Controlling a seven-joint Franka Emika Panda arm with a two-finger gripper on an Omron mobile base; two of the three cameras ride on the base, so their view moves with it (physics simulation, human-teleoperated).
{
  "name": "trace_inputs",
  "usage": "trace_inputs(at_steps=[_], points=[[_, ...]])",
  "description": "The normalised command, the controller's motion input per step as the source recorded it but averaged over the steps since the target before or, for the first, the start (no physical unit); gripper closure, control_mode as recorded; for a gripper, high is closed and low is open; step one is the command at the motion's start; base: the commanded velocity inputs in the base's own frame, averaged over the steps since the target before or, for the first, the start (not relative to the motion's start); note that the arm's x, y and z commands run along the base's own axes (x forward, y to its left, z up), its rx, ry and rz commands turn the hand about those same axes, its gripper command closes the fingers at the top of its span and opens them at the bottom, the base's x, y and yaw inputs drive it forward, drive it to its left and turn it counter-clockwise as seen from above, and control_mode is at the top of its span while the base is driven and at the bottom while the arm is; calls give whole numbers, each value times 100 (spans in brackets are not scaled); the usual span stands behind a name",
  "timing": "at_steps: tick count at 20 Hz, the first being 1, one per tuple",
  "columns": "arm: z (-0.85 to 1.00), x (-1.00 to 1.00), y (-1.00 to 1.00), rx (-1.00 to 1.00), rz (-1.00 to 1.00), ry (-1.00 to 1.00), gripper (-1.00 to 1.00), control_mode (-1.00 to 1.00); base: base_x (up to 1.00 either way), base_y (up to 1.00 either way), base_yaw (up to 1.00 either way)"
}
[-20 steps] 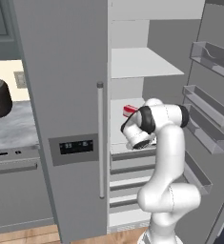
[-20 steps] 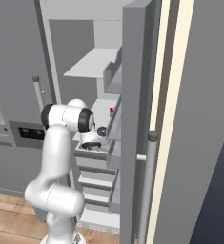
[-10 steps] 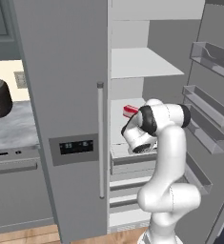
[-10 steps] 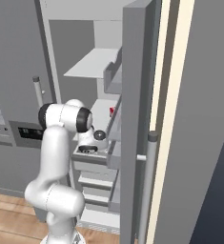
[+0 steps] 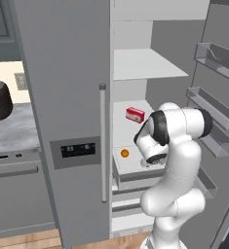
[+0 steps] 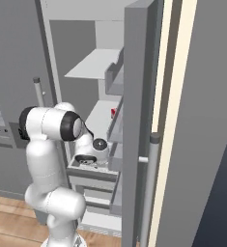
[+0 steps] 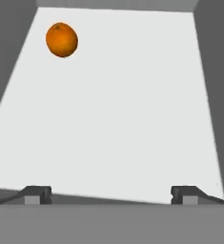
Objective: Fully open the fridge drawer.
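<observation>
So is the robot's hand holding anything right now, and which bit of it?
Nothing. The gripper is open, fingertips wide apart over the fridge drawer.

The fridge [image 5: 67, 97] at the left of the left base view has a flat, matt grey skin like brushed metal, with a glossy black display panel [image 5: 78, 150]. The fridge drawer [image 7: 118, 105] shows a smooth, pale plastic-looking tray — no texture. The orange [image 7: 62, 39] at upper left of the hand view looks faintly dimpled, softly shiny. The floor [image 6: 8, 212] along the bottom looks like wood — plank-grained.
</observation>
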Motion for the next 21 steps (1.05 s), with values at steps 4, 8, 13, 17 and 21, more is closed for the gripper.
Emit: trace_inputs(at_steps=[4,8,13,17,21], points=[[87,-57,-1,0,14,-10,-100,-100,0,0,0],[100,-36,12,0,15,-26,-100,-100,0,0,0],[100,-16,25,0,12,-21,-100,-100,0,0,0],[100,-33,24,-1,9,-12,-100,-100,0,0,0],[94,-63,26,-5,9,-3,-100,-100,0,0,0]])
